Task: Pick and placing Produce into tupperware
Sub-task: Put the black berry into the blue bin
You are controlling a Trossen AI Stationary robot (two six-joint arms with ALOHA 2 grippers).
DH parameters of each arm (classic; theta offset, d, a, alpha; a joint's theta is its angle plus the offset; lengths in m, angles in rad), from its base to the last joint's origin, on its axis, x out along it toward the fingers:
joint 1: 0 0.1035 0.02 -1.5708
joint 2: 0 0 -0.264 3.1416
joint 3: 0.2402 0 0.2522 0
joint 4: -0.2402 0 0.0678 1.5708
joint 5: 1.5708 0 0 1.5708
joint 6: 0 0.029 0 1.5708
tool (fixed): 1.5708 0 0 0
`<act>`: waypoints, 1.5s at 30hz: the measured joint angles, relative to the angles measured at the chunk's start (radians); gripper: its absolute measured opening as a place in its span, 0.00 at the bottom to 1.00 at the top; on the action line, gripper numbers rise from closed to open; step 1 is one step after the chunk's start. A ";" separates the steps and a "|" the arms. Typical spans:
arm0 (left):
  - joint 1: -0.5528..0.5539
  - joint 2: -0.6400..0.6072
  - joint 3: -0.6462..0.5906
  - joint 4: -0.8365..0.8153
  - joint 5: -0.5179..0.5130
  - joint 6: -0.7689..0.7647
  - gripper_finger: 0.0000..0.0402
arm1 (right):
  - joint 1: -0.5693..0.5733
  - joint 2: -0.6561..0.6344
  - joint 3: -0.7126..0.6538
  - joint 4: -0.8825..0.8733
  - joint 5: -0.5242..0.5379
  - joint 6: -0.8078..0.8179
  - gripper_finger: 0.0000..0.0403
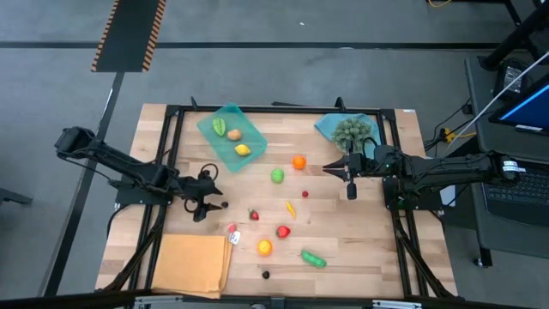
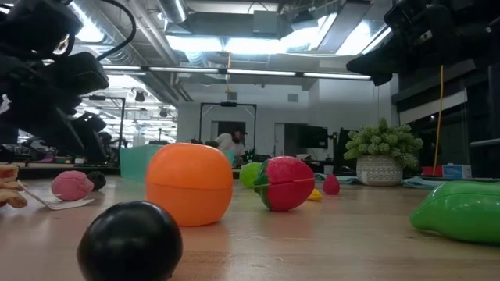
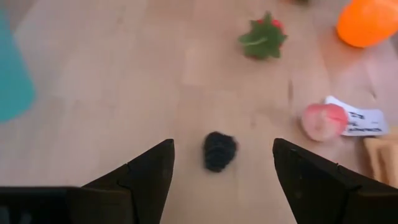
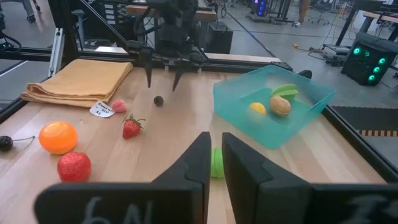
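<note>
Closest to the front edge of the wooden surface (image 1: 360,236) lies a small black berry (image 1: 266,275), with a folded orange-tan cloth (image 1: 192,264) at the front left corner. A little further in sit a green cucumber (image 1: 313,258), an orange-yellow fruit (image 1: 264,248), a red fruit (image 1: 283,231) and a pink piece (image 1: 232,228) lying on a white paper tag (image 1: 235,238).

Next comes a strawberry (image 1: 254,215) and a yellow pepper-like piece (image 1: 291,209). Level with these, the left end effector (image 1: 208,206) hangs low over the surface with its fingers spread apart, gripping nothing; a dark blackberry (image 3: 219,150) lies on the wood between the fingertips, touching neither.

Further back, a small red berry (image 1: 304,194), a green fruit (image 1: 277,176) and an orange (image 1: 298,161) are scattered near the middle. The right end effector (image 1: 351,190) hovers to their right, fingers pressed together and empty.

Toward the rear, the teal tupperware tray (image 1: 225,142) rests at an angle, holding a green piece (image 1: 220,127), a brown piece (image 1: 233,135) and a lemon (image 1: 243,150). Behind the right arm stands a bushy grey-green plant (image 1: 352,133) on a blue piece (image 1: 329,127).
</note>
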 joint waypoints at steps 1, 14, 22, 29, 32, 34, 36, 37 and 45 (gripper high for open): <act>-0.011 0.013 0.000 0.017 0.000 0.000 0.65 | 0.000 0.000 0.000 0.000 0.000 0.000 0.11; -0.058 0.204 0.000 0.091 -0.095 0.003 0.65 | 0.000 0.000 0.000 0.002 0.000 0.000 0.11; -0.058 0.341 0.004 0.202 -0.137 0.006 0.65 | 0.000 0.000 0.000 0.002 0.000 0.001 0.11; -0.058 0.402 0.003 0.283 -0.148 0.007 0.65 | 0.000 0.000 0.000 0.002 0.000 0.001 0.11; -0.058 0.405 0.003 0.282 -0.147 0.007 0.65 | 0.000 0.000 0.000 0.002 0.000 0.001 0.11; -0.058 0.405 0.003 0.280 -0.145 0.007 0.65 | 0.000 0.000 0.000 0.002 0.000 0.001 0.11; -0.058 0.405 0.003 0.277 -0.143 0.007 0.65 | 0.000 0.000 0.000 0.002 0.000 0.001 0.11; -0.058 0.405 0.003 0.275 -0.142 0.007 0.65 | 0.000 0.000 0.000 0.002 0.000 0.001 0.11; -0.057 0.405 0.003 0.267 -0.142 0.003 0.55 | 0.000 0.000 0.000 0.002 0.000 0.001 0.11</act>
